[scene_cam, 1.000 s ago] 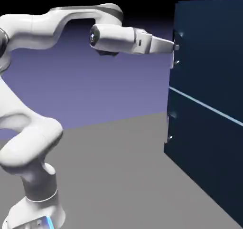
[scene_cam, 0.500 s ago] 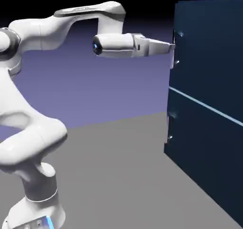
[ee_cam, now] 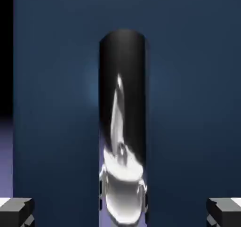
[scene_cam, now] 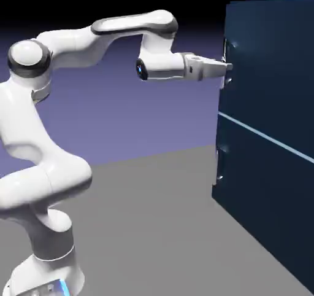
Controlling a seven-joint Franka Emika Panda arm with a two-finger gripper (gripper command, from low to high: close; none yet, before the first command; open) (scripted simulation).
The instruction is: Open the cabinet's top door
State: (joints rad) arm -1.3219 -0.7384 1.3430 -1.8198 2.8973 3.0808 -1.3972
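The cabinet (scene_cam: 270, 166) is a tall dark navy box at the exterior view's right. Its top door (scene_cam: 270, 55) is the taller upper panel, lying flush and closed. A short silver bar handle (scene_cam: 226, 61) runs along the door's left edge. My gripper (scene_cam: 228, 66) reaches level from the left, with its tips at that handle. In the hand view the handle (ee_cam: 123, 127) stands upright in the middle, large and close, against the navy door (ee_cam: 188, 80). My gripper (ee_cam: 120, 212) is open: the grey fingertips (ee_cam: 16, 211) flank the bar with wide gaps, touching nothing.
A thin pale line (scene_cam: 264, 135) divides the top door from the shorter lower panel (scene_cam: 264, 196), which has its own small handle (scene_cam: 219, 163). The grey floor (scene_cam: 153, 227) stretches before the cabinet. My arm's base (scene_cam: 49, 270) stands at the lower left.
The hand has moved right and slightly down, up to the top door's handle, and the forearm has stretched out further. The door has not moved.
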